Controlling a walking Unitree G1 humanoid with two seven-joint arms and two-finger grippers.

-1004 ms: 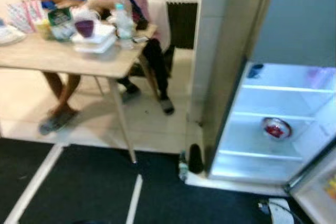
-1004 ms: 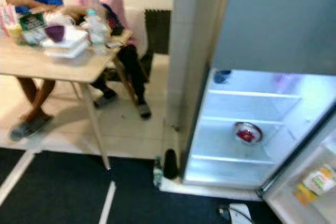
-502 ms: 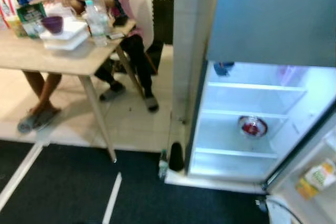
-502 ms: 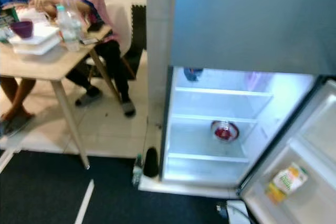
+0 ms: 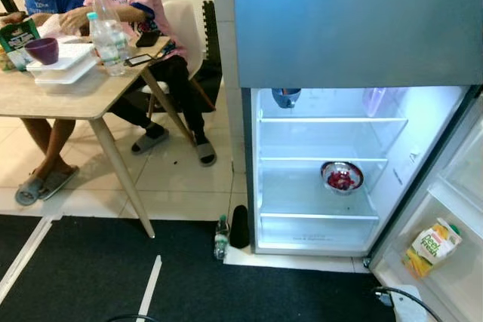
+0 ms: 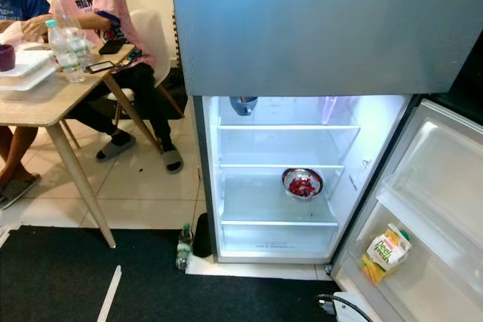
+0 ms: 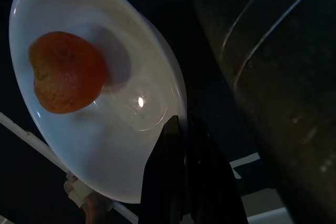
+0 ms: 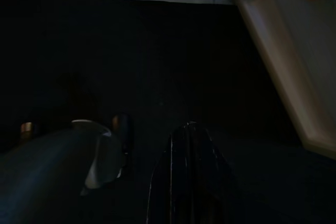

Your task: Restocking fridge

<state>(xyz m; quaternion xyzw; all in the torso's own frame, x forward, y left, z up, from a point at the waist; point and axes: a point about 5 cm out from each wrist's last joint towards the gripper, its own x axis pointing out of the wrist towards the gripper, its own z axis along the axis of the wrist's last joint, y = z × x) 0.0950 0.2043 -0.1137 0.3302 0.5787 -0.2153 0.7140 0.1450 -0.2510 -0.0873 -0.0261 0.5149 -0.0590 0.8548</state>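
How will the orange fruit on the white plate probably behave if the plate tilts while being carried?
The orange fruit looks round and lies loose near one side of the white plate, so it would probably roll. The plate seems smooth and shallow, so it likely offers little to stop it. The left hand pinches only the rim, so the plate may tip easily.

Two people, two bottles on the table, one floor bottle, one juice carton, one metal bowl, one orange.
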